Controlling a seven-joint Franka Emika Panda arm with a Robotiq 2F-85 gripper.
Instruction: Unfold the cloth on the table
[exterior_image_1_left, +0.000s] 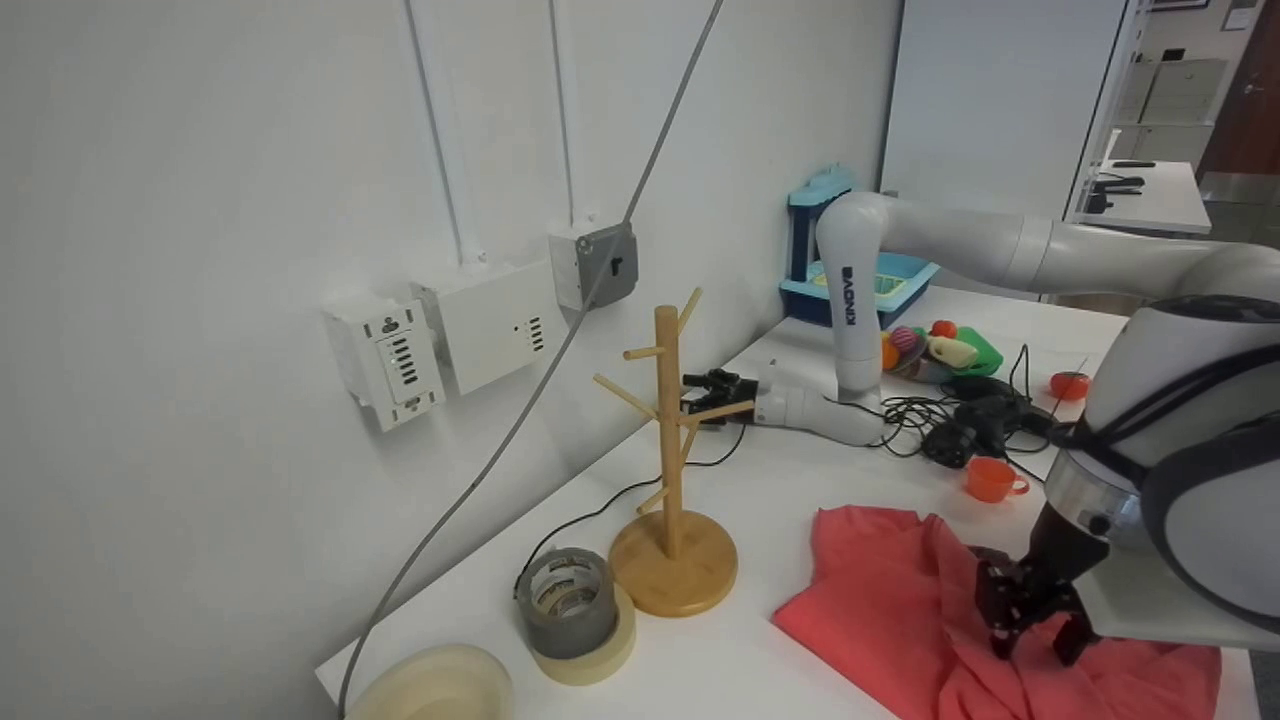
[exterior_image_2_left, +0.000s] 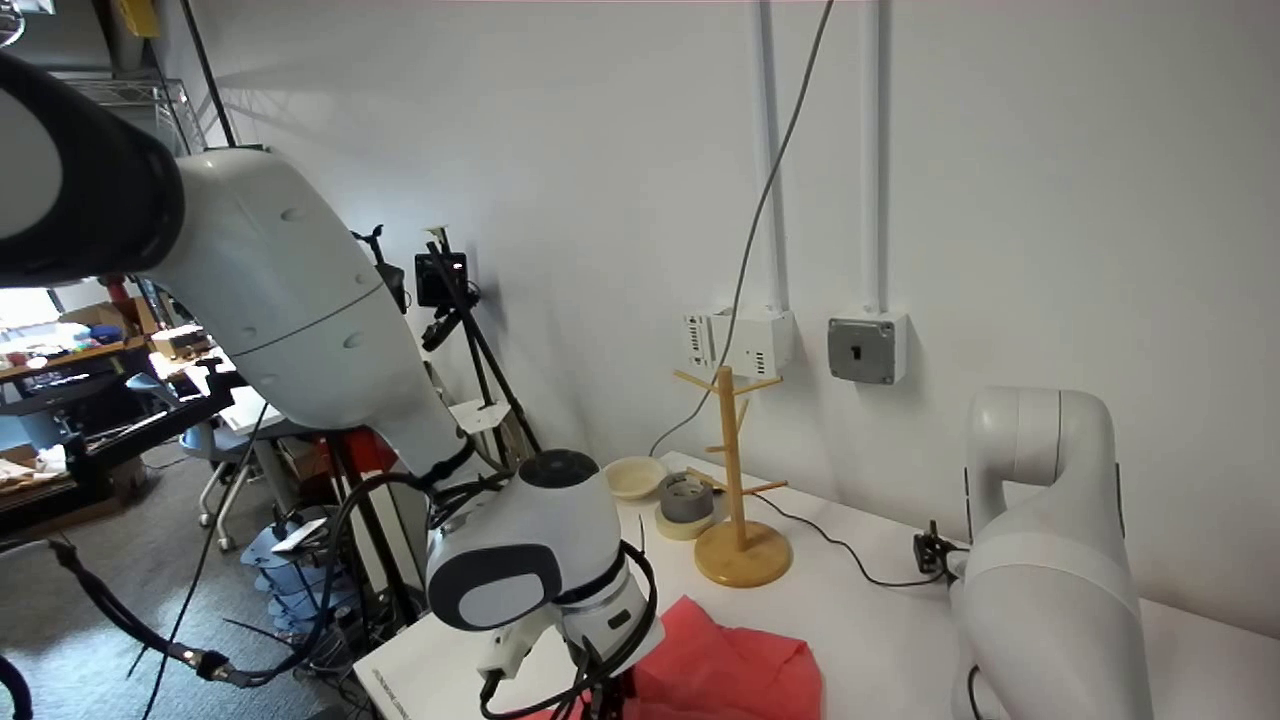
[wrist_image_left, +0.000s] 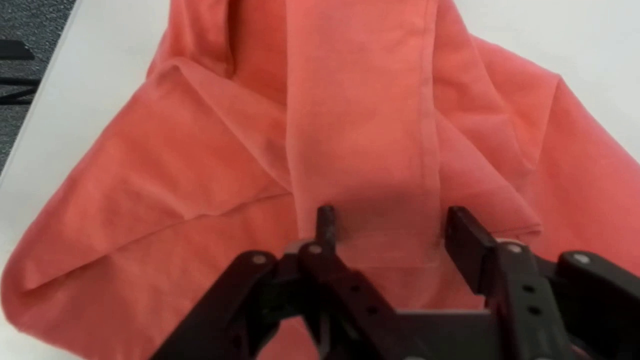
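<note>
The salmon-red cloth (exterior_image_1_left: 880, 610) lies wrinkled and partly folded on the white table (exterior_image_1_left: 755, 670). It shows in both exterior views, partly hidden by the arm in an exterior view (exterior_image_2_left: 740, 670). In the wrist view the cloth (wrist_image_left: 360, 125) has a long folded strip running down its middle, over other folds. My gripper (wrist_image_left: 391, 220) is open, its fingers apart on either side of the strip's lower end. No cloth is visibly pinched. In an exterior view the gripper (exterior_image_1_left: 1037, 650) points down, low over the cloth; I cannot tell whether the tips touch it.
A wooden mug tree (exterior_image_1_left: 672, 560) stands beside the cloth, with tape rolls (exterior_image_1_left: 570, 610) and a pale bowl (exterior_image_1_left: 435, 690) near it. An orange cup (exterior_image_1_left: 992, 480), black cables and a second arm (exterior_image_1_left: 850, 290) are behind the cloth. A table edge (wrist_image_left: 37, 97) shows at left.
</note>
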